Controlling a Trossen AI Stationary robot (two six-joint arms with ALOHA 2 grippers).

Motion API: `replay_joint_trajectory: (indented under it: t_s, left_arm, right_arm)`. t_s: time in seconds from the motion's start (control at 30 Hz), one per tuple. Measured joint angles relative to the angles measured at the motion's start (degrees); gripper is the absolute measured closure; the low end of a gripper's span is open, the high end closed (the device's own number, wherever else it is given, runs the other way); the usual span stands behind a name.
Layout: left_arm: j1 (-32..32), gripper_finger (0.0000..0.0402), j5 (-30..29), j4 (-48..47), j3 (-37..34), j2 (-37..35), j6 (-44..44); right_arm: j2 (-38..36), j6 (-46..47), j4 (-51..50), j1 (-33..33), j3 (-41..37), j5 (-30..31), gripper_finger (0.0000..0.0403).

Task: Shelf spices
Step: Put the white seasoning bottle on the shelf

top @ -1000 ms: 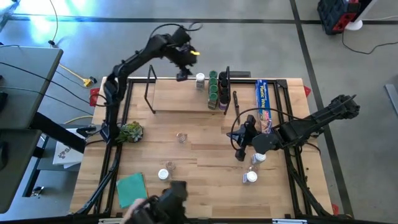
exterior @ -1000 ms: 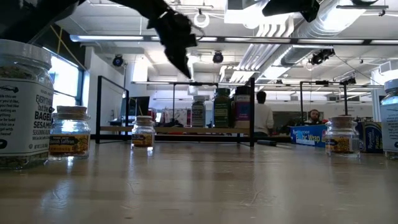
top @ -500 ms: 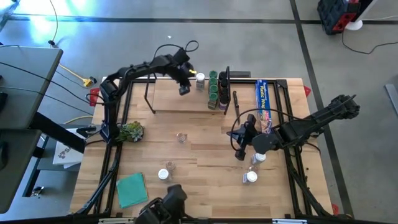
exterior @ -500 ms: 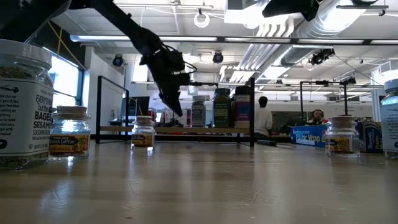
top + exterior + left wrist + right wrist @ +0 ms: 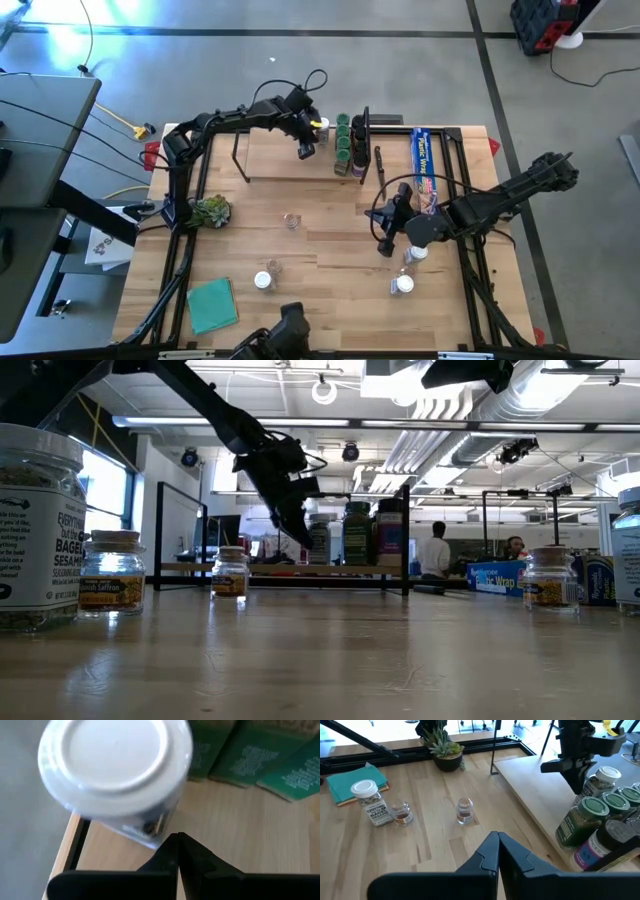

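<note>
Nearest, the right end effector (image 5: 384,249) hovers over the tabletop (image 5: 330,260), fingers pressed together on nothing, loose spices (image 5: 404,284) just beside it. Farther back, the left end effector (image 5: 305,151), closed and empty, hangs above the shelf (image 5: 290,160), just beside a white-lidded jar (image 5: 321,126) standing there.

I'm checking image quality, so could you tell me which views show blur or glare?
Left wrist view: the white-lidded jar looms close and soft, the green labels behind it blurred. Low view: bright ceiling lights glare, and the big jar at the edge is cropped. High view: bluish glare on the floor.
</note>
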Motion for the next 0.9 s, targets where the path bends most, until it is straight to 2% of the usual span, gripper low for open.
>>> replay_joint_trajectory:
  t_s: [0.23, 0.37, 0.47, 0.53, 0.6, 0.73, 0.9]
  left_arm:
    - [-0.29, 0.0401, -0.17, 3.34, 0.0, 0.0, -2.0]
    - [-0.44, 0.0401, -0.39, 0.37, 0.0, -0.02, -2.89]
    - [-0.39, 0.0401, -4.58, -3.08, 0.0, -0.02, -2.96]
    - [0.01, 0.0401, -9.06, -3.14, 0.0, -0.02, -3.64]
    - [0.68, 0.0401, -10.31, -1.75, 0.0, -0.02, -4.77]
    - [1.17, 0.0401, -8.98, 0.11, 0.0, -0.02, -6.24]
    - [0.64, 0.0401, -3.73, 0.79, 0.0, -0.02, -6.98]
  right_arm:
    - [0.0, 0.03, 0.01, 0.0, 0.0, 0.0, 0.0402]
    - [0.0, 0.23, 0.02, -0.01, 0.0, 0.0, 0.0402]
    - [0.0, 0.24, 0.02, 0.0, 0.0, 0.0, 0.0402]
    - [0.0, 0.23, 0.02, 0.0, 0.0, 0.0, 0.0402]
    - [0.0, 0.12, 0.02, 0.0, 0.0, 0.0, 0.0402]
    - [0.0, 0.09, 0.02, -0.02, 0.0, 0.03, 0.0402]
    - [0.0, 0.64, 0.02, -0.02, 0.0, 0.02, 0.0402]
